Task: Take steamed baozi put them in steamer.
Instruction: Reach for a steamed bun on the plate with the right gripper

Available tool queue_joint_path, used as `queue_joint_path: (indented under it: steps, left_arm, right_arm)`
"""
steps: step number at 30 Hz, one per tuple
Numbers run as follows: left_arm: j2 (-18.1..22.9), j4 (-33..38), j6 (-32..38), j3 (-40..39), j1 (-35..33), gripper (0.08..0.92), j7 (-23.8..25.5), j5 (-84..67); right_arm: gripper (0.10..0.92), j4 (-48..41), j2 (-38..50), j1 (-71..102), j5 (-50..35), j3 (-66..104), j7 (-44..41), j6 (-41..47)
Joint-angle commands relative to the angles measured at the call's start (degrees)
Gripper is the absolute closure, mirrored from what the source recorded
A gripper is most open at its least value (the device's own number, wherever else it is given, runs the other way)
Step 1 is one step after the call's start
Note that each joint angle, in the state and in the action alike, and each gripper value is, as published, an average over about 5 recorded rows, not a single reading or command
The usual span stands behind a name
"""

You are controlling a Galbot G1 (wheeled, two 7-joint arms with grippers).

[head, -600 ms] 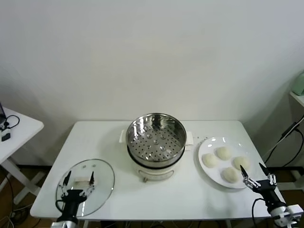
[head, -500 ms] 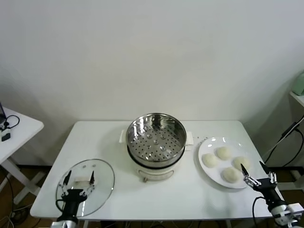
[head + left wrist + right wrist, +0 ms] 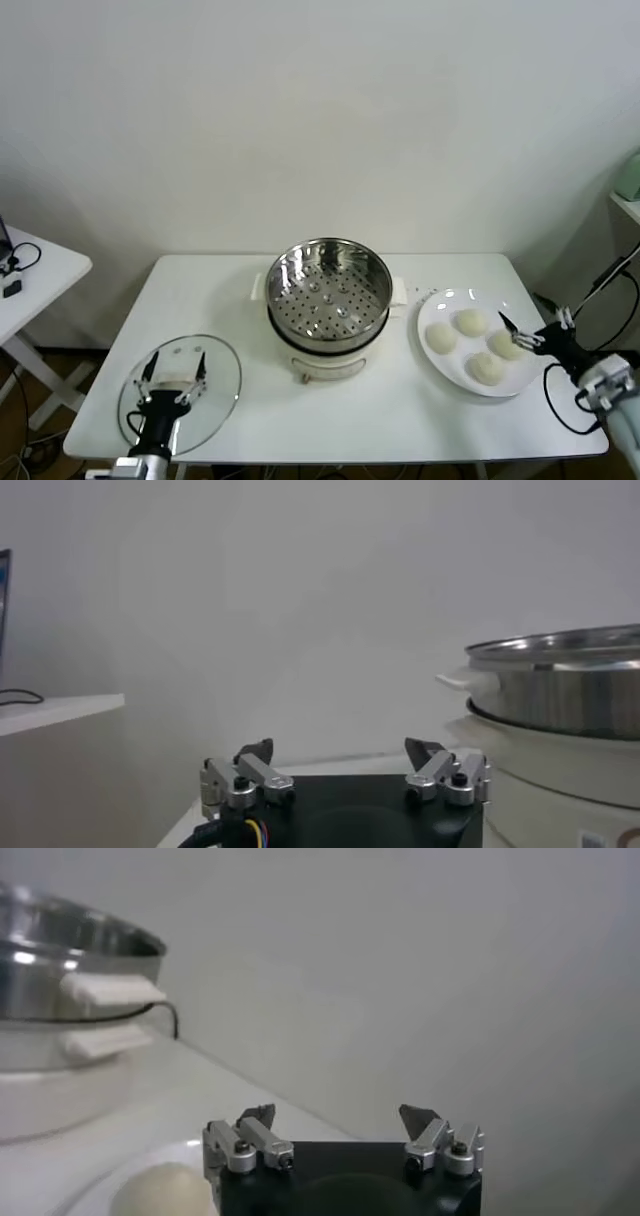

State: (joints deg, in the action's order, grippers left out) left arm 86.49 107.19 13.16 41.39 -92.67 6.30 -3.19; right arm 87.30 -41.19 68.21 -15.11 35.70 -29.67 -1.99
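The steamer (image 3: 328, 290), a shiny perforated steel basket on a white pot base, stands at the table's middle. Four cream-white baozi lie on a white plate (image 3: 446, 300) to its right: one at the left (image 3: 440, 337), one at the back (image 3: 470, 322), one at the right (image 3: 505, 343), one at the front (image 3: 486, 368). My right gripper (image 3: 522, 316) is open and empty, high above the plate's right side. Its wrist view shows the open gripper (image 3: 338, 1114), one baozi (image 3: 160, 1190) and the steamer (image 3: 60, 948). My left gripper (image 3: 175, 360) is open and empty over the glass lid (image 3: 215, 385); it also shows in the left wrist view (image 3: 340, 748), with the steamer (image 3: 570, 680) beyond.
A white side table (image 3: 40, 270) with a dark cable stands to the left. A black cable (image 3: 600, 290) hangs off the table's right edge. A pale green object (image 3: 630, 175) sits on a shelf at the far right.
My right gripper has moved from the table's front right edge back and inward over the plate's right side. My left gripper has shifted slightly farther over the lid.
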Motion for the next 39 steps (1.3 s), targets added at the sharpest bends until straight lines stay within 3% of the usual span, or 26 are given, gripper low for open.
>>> queue_joint_path:
  steps: [1, 7, 17, 27, 39]
  left_arm:
    - [-0.5, -0.5, -0.4, -0.4, 0.5, 0.177, -0.3, -2.8]
    - [-1.0, -0.6, -0.5, 0.1, 0.8, 0.177, -0.4, -2.0]
    - [-1.2, -0.2, -2.0, 0.4, 1.5, 0.177, -0.6, -0.9]
    - [-1.3, 0.3, -3.5, 0.6, 1.7, 0.177, -0.7, -1.1]
    - [-2.4, -0.1, -4.1, 1.1, 2.0, 0.177, -0.6, -1.1]
  right_arm:
    - [0.203, -13.8, 15.2, -28.3, 8.3, -25.9, -18.2, 0.8]
    - [0.203, -20.8, 16.2, -48.9, 15.0, -46.9, -31.8, -4.0]
    - [0.203, -31.6, 8.5, -72.6, 19.7, -78.3, -39.2, -4.5]
    - [0.203, -44.3, -5.5, -73.2, 25.0, -80.0, -38.8, -5.7]
    - [0.203, -51.2, -11.7, -69.5, 29.1, -74.9, -36.9, -6.9]
